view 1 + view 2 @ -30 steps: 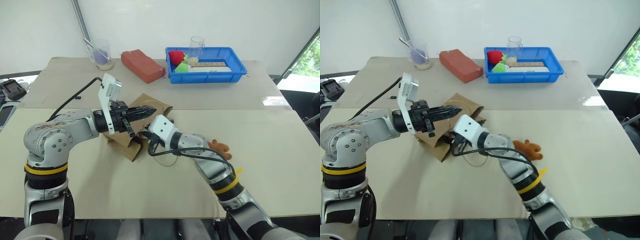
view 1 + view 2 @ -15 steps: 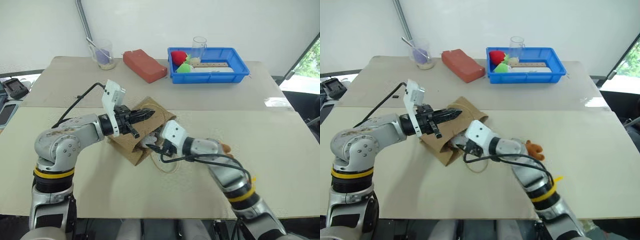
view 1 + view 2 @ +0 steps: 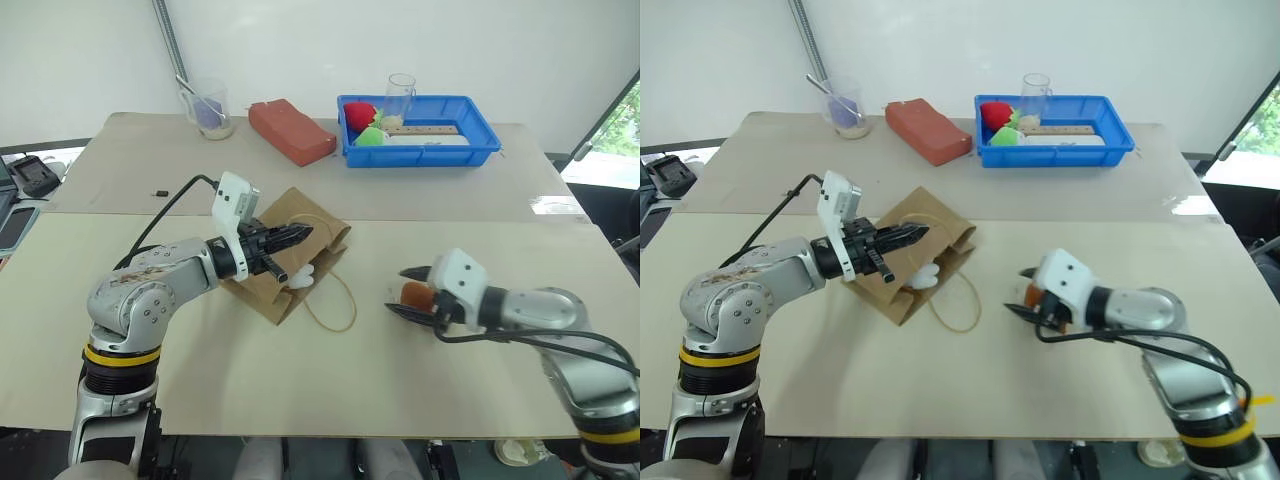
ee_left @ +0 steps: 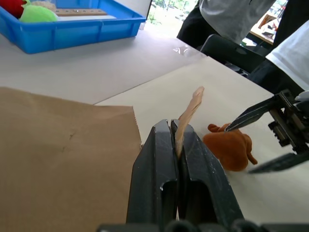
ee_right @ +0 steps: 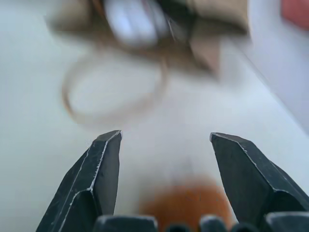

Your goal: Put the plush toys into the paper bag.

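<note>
The brown paper bag lies on its side mid-table, its mouth facing right. My left gripper is shut on the bag's upper rim and holds the mouth up; the left wrist view has the paper edge pinched between its fingers. The white plush toy sits in the bag's mouth, partly sticking out. On the table to the right lies the reddish-brown plush toy. My right gripper is open, one finger on each side of it, not closed on it.
A twisted-paper handle loop lies on the table in front of the bag. At the back stand a blue bin with red and green soft toys, a red block and two clear cups. People stand beyond the table.
My right gripper has pulled out of the bag's mouth, opened and swung right to the reddish-brown toy. The white toy stays in the mouth. My left gripper keeps its hold.
</note>
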